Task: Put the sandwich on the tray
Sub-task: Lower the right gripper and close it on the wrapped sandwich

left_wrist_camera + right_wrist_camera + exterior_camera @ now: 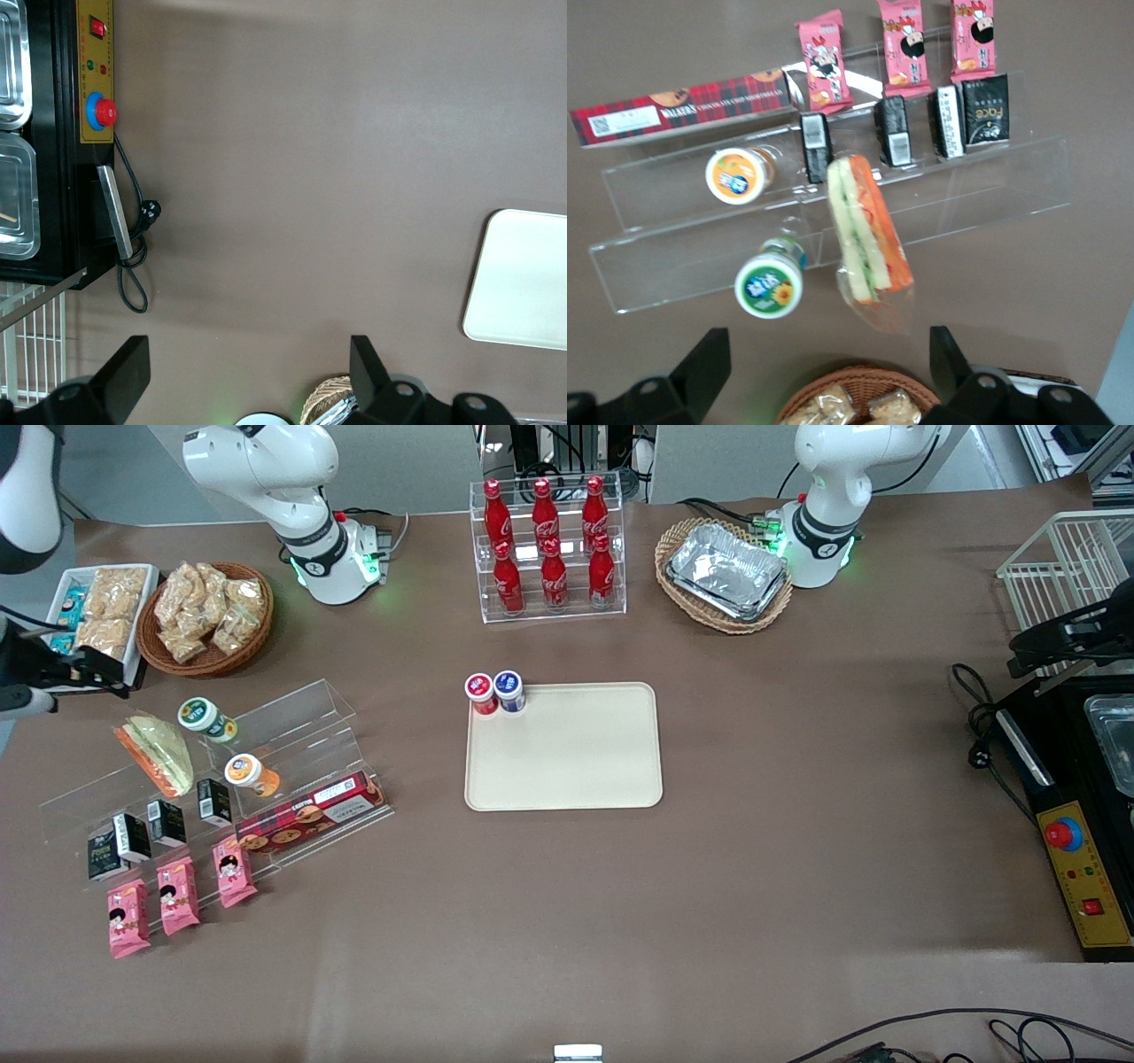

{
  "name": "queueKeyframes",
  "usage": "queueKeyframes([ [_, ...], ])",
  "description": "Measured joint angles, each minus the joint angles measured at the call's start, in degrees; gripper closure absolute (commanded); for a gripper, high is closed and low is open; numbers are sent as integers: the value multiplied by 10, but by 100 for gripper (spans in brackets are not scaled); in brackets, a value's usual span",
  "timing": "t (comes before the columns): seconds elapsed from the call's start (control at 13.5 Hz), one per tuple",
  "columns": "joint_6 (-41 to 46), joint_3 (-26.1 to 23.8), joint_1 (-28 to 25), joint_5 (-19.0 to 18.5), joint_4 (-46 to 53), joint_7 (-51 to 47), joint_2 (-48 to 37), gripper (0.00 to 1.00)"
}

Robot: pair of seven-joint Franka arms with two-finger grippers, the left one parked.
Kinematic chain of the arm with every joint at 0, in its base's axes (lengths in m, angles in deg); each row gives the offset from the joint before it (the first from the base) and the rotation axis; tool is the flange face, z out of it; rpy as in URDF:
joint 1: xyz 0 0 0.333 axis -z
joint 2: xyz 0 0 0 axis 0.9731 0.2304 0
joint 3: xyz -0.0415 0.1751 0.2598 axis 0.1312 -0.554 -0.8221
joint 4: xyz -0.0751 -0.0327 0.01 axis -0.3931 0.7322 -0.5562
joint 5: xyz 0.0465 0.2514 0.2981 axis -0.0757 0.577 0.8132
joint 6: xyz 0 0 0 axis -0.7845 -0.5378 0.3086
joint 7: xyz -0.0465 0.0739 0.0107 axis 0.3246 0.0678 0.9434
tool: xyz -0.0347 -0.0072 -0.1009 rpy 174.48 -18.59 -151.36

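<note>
The right arm point(266, 469) is glossy white with a black ring and green base light; its gripper point(824, 376) has black fingers.

Matt cream plastic tray point(567, 771); glossy clear-wrapped sandwich point(868, 235); matt black jaws.

Front cam looks down over the whole table; right wrist cam hovers high above the sandwich point(866, 232), gripper point(824, 367) included.
</note>
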Motion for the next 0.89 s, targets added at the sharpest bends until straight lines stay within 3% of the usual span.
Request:
queueKeyframes([
  [0.89, -187, 45, 2, 0, -156, 61, -7, 0],
])
